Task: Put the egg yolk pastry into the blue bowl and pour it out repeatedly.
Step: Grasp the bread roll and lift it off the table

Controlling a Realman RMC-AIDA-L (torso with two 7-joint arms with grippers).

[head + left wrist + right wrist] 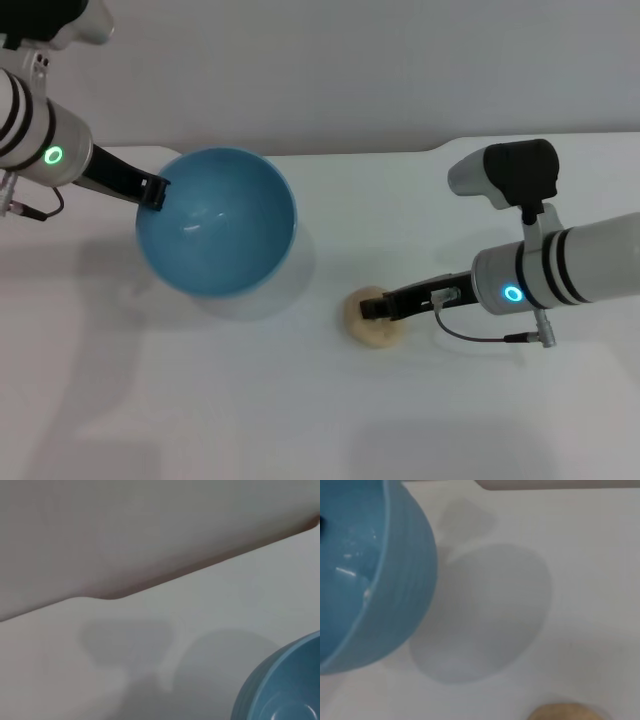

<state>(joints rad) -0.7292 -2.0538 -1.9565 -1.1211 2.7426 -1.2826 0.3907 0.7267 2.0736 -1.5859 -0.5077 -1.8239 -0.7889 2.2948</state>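
Two claws work: the left claw point(155, 192) grips the tilted bowl point(216, 222) near the desk's point(200, 400) far edge; the right claw point(374, 308) pinches the pastry point(374, 320) mid-desk; a loose pinch could drop it short.

Pastry point(566, 712) cut off; bowl point(280, 690) partly cropped.

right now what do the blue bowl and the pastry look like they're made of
The blue bowl looks like glazed ceramic or hard plastic; its glossy sky-blue surface carries bright highlights inside and faint ridges outside, so which one stays open. The egg yolk pastry looks like soft baked dough: matte, pale tan, no shine. The left gripper holds the bowl's rim; the right gripper is at the pastry.
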